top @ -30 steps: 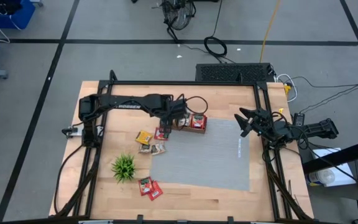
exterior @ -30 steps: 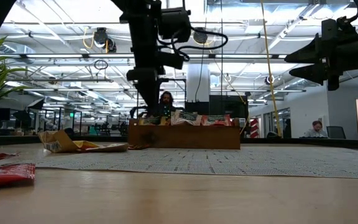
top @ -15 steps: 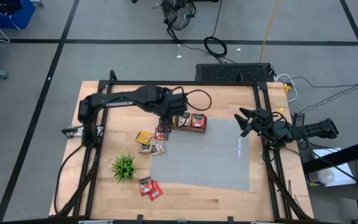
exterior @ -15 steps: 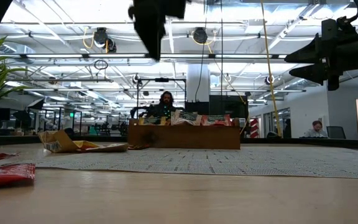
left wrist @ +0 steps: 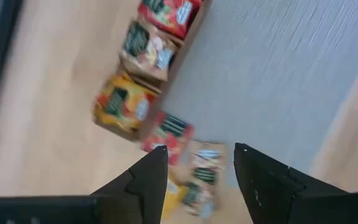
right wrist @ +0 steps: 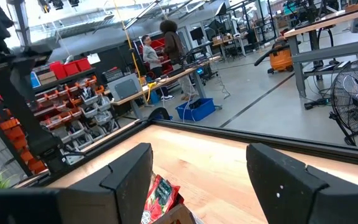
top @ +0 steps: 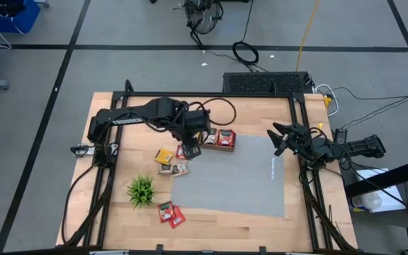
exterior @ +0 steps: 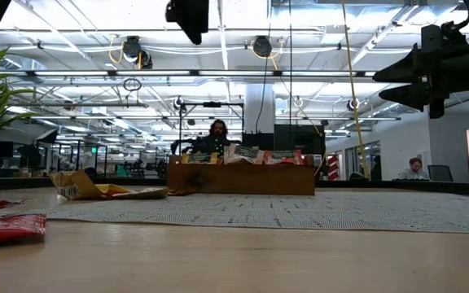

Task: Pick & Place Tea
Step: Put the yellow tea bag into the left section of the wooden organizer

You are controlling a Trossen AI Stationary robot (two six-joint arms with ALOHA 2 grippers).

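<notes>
Starting at the left of the high view, we are seeing the small green plant [top: 141, 189] near the table's front-left, with two red tea packets [top: 171, 213] lying just beside it on the bare wood. Further in, a yellow packet [top: 164, 155], two grey-brown ones [top: 173, 169] and a red one [top: 184, 151] are lying loose by the grey mat's [top: 239, 177] corner.

The left gripper [left wrist: 197, 163] is hovering above that loose cluster, next to the wooden tray [top: 217, 139], which is already carrying several packets. Its jaws are standing apart with nothing between them — the wrist view is showing only table and packets through the gap.

At the right edge, the right gripper [top: 280, 137] is waiting clear of the mat, jaws wide apart and empty.

We are judging the risk to be in the descent: the loose packets are lying close together, some touching, so the fingers may pinch two at once or skid a flat packet away — and a drop too near the tray could nudge it.
</notes>
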